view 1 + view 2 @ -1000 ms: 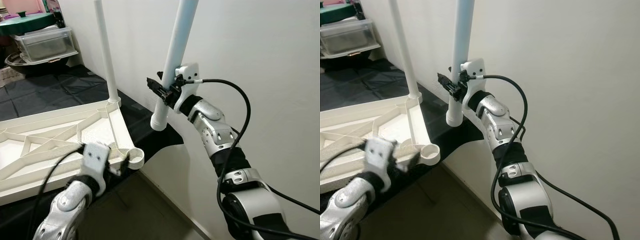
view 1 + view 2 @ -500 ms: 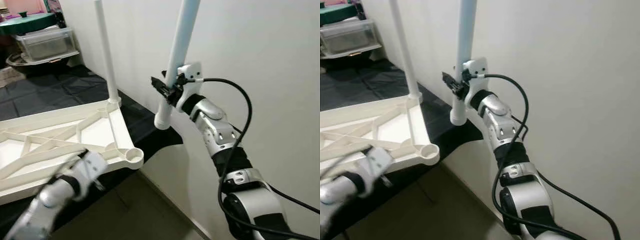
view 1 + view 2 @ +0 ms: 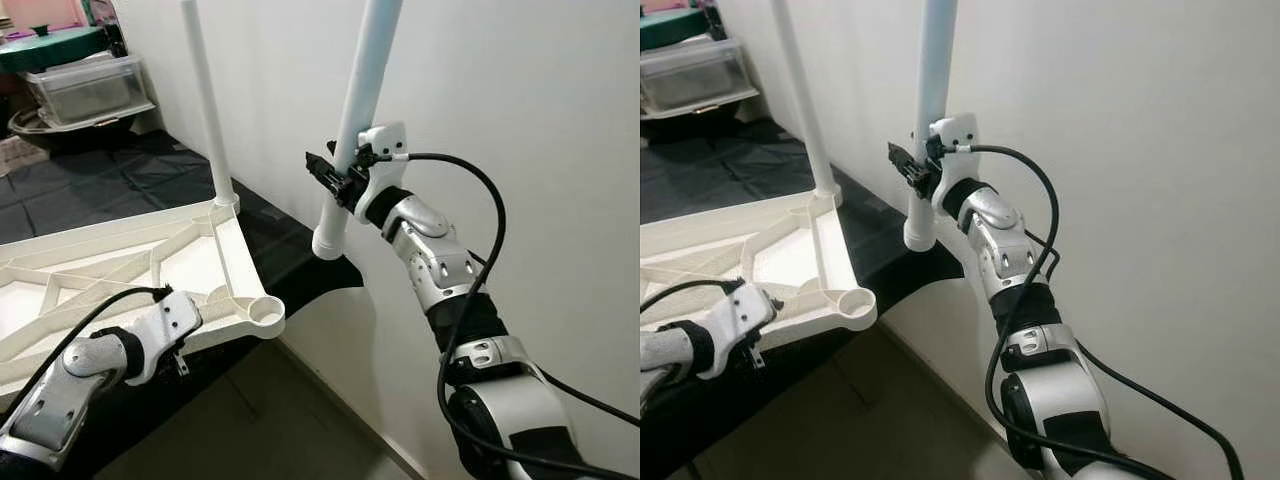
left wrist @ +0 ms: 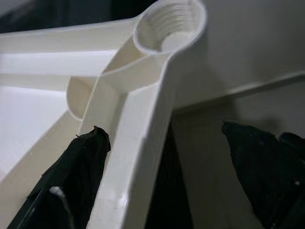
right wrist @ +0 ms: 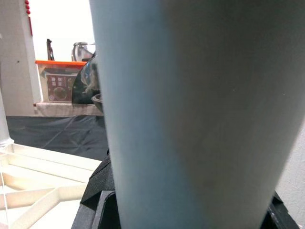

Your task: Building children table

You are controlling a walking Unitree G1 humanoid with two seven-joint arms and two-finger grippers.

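Right end effector [image 3: 335,180] clamps table leg [image 3: 358,100] above corner socket [image 3: 264,315]

Head views bright, even indoor light, sharp, no motion blur. White wall [image 3: 520,90] lit flat; soft shadow under tabletop [image 3: 120,270] onto dark floor. Left wrist view dim, fingers [image 4: 76,171] soft and near-black. Right wrist view: leg [image 5: 186,114] close, out of focus, far window area blown out.

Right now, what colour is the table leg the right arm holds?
Pale blue-white table leg, clearest in the left eye view.
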